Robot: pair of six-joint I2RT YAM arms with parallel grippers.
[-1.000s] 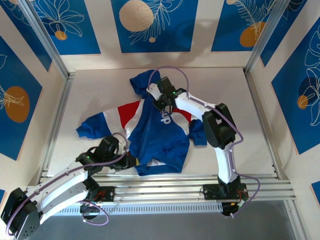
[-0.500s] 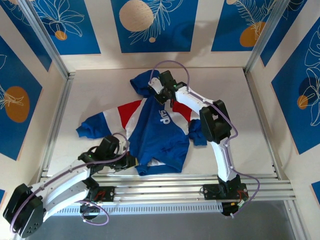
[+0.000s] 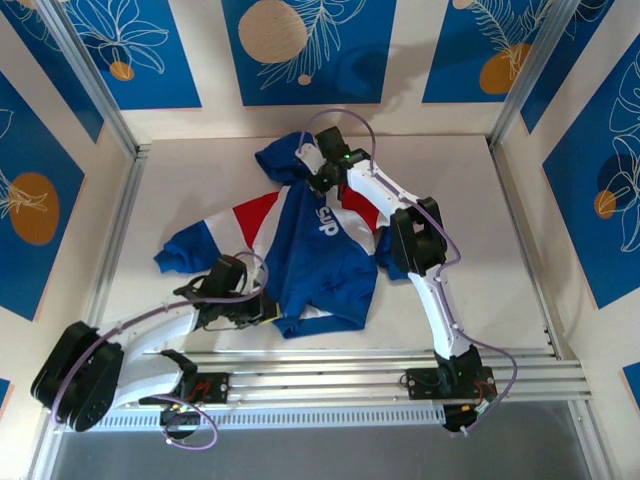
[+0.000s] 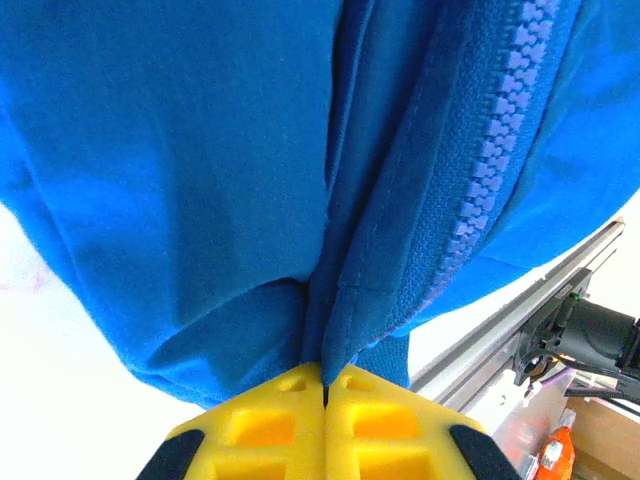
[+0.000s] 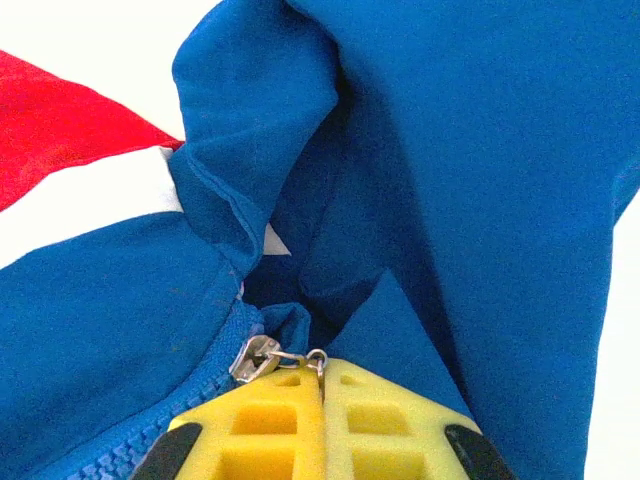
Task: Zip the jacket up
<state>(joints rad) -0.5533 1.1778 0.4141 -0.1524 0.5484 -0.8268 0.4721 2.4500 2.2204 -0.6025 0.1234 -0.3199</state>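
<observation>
Bright, even light is falling from above — soft shadows are hugging the arms; wrist views are blowing out white at edges

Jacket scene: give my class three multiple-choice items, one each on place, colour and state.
1. Where on the jacket is the right end effector? A sleeve; B zipper top; C pocket.
2. Its fingers are: A yellow; B green; C black.
3. The left end effector is: A open; B shut on the hem; C shut on a cord.
Key: 1 B, it pinches the pull at the zipper's top; 2 A, the wrist view shows yellow; 3 B, its fingers meet on the blue hem.
</observation>
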